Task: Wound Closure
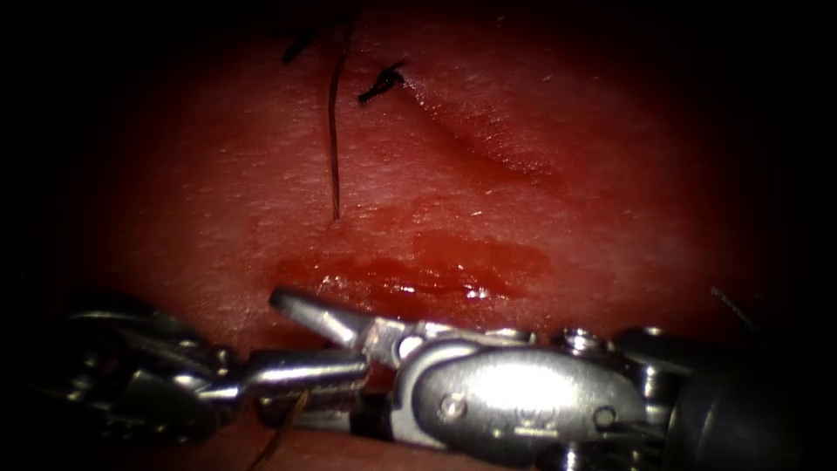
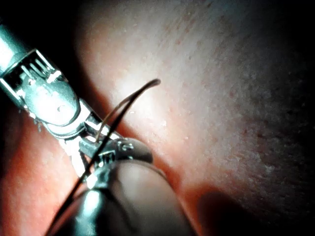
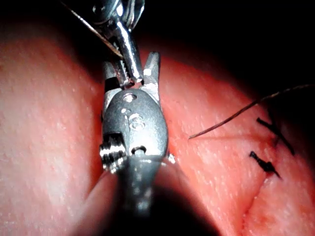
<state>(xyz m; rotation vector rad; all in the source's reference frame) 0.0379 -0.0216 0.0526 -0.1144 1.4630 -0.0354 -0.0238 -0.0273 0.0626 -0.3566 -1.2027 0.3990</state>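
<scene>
1. The left end effector (image 1: 349, 371), near the viewer's end of the cut (image 1: 488, 153), looks closed on the thread (image 2: 129, 101).
2. The needle's tip can't be made out.
3. The right end effector (image 3: 132, 64) gapes wide around the left one's jaws, holding nothing.
4. If it grips, it should close squarely on the thread.
5. A loose thread tail (image 1: 332, 131) lies left of the cut; avoid snagging it.

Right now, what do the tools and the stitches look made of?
Right tool: polished, steel-like metal with bright glints; jaws open, holding nothing. Left tool: same shiny metal, apparently shut on the thread, clear of the tissue. Stitches: dark matte fibre with frayed ends.
</scene>
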